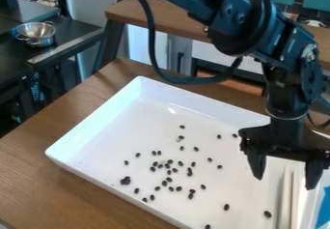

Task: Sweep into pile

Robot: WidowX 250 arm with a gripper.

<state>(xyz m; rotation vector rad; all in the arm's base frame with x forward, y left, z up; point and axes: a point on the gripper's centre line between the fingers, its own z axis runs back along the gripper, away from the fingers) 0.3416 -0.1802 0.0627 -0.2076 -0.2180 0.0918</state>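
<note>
About forty dark beans [268,214] dotted one tray [97,121] (one metal bowl [38,40] stood beyond); the gripper [285,169] hung spread wide.

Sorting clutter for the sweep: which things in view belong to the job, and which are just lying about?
Job:
- black pieces, scattered
- white tray under them
- hand, open over the tray's right side
- pale strips, maybe; use unclear

Lying about:
- metal bowl
- blue item, right edge
</note>
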